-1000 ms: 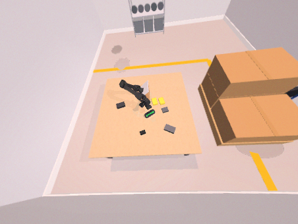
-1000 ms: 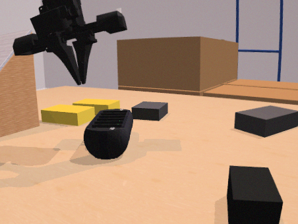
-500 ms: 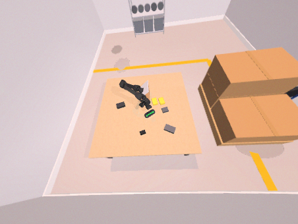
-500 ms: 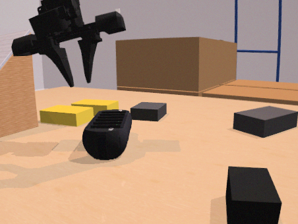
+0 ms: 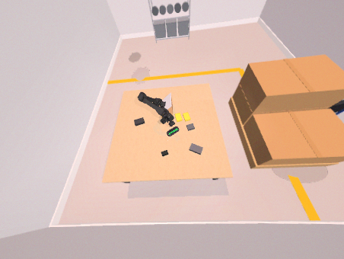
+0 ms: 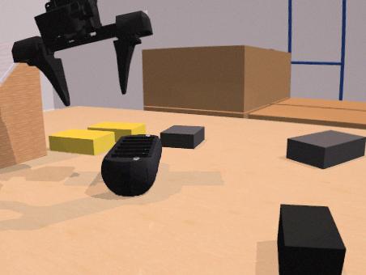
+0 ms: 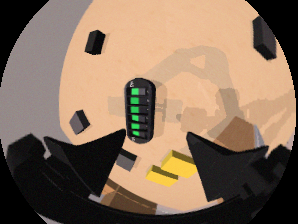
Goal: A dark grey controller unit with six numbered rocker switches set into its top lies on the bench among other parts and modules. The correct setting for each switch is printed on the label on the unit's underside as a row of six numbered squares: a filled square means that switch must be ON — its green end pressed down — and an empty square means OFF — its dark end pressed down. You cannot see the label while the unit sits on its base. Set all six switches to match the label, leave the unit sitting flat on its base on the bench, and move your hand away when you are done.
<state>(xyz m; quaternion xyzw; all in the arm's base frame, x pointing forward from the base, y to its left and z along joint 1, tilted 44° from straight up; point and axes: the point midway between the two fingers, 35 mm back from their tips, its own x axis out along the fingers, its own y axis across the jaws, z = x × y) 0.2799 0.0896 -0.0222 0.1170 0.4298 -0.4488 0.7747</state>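
Observation:
The dark grey controller unit (image 5: 173,131) (image 6: 131,174) (image 7: 140,111) sits upright on its base on the bench (image 5: 133,167) (image 6: 170,243) (image 7: 100,95), switches facing up. In the wrist view its six rockers form a column, each showing some green; the top one also shows a wide grey part on its right. The exact tilt of each rocker is too small to tell. The label on the underside is hidden. My gripper (image 5: 167,123) (image 6: 95,99) (image 7: 156,133) is open and empty, fingers wide apart, above the bench and clear of the unit, near its yellow-block side.
Two yellow blocks (image 5: 178,117) (image 6: 81,141) (image 7: 179,164) and a small grey block (image 5: 190,126) (image 6: 182,137) (image 7: 126,160) lie near the unit. A larger grey block (image 5: 195,148) (image 6: 325,147) and black blocks (image 5: 164,153) (image 5: 139,121) lie farther out. A wooden stand (image 6: 20,117) is beside the arm.

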